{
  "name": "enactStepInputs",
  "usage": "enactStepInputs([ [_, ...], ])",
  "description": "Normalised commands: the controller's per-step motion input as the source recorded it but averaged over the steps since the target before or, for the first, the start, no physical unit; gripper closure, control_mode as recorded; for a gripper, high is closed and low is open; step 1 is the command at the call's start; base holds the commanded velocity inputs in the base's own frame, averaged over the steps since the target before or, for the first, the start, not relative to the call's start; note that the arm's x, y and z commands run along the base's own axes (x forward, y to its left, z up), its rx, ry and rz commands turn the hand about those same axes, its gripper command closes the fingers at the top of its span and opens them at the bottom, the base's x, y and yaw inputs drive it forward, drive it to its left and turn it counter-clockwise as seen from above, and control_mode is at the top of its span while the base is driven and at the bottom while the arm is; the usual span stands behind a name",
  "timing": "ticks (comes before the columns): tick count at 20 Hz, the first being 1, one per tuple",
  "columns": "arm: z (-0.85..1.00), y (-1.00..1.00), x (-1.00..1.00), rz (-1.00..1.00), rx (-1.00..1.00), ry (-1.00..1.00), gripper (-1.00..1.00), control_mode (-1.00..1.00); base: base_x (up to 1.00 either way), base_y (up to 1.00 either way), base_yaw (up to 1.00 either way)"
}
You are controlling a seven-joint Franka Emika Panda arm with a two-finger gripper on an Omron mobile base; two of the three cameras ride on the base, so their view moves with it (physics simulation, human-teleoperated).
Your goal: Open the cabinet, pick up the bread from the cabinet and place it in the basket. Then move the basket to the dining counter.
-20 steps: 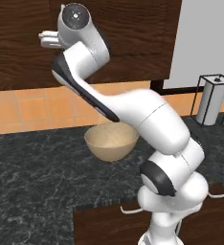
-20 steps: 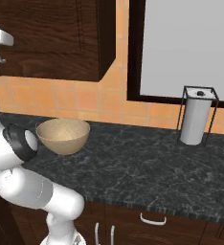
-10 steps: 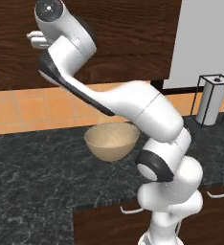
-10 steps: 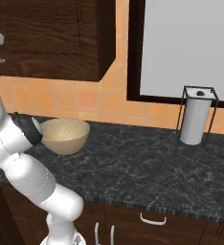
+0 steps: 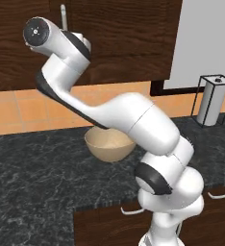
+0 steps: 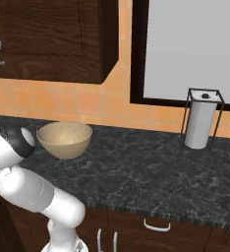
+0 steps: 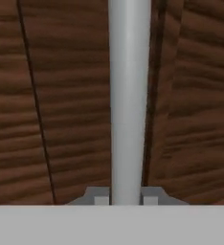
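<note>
The hand (image 7: 126, 200) is closed on the cabinet's (image 7: 61, 95) silver bar handle (image 7: 128, 95), which runs straight up between its fingers. The door looks still shut. Below and right of the hand, the empty basket (image 5: 109, 144) waits on the black desk (image 5: 37, 178). Opening, bread, delivery all remain.

**Basket on the dark counter, cabinet door shut**

The tan basket (image 6: 65, 139) sits upright on the black veined counter (image 6: 136, 172), under the dark wood cabinet (image 6: 53, 39), whose door is closed. Well to the right stands a paper towel roll in a wire holder (image 6: 201, 120), near the tiled wall. The white arm (image 6: 23, 182) rises at lower left, just beside the basket.
</note>
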Motion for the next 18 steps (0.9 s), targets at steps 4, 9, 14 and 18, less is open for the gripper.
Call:
enactStepInputs([
  [4, 0.13, 0.00, -0.91, 0.02, 0.02, -0.10, 1.00, -1.00, 0.00, 0.00, 0.00],
  [9, 0.26, -0.13, -1.00, 0.00, 0.10, -0.01, 1.00, -1.00, 0.00, 0.00, 0.00],
  [14, 0.13, -0.58, -1.00, 0.04, 0.16, -0.03, 1.00, -1.00, 0.00, 0.00, 0.00],
  [18, 0.39, -0.60, -1.00, 0.11, 0.08, 0.01, 1.00, -1.00, 0.00, 0.00, 0.00],
])
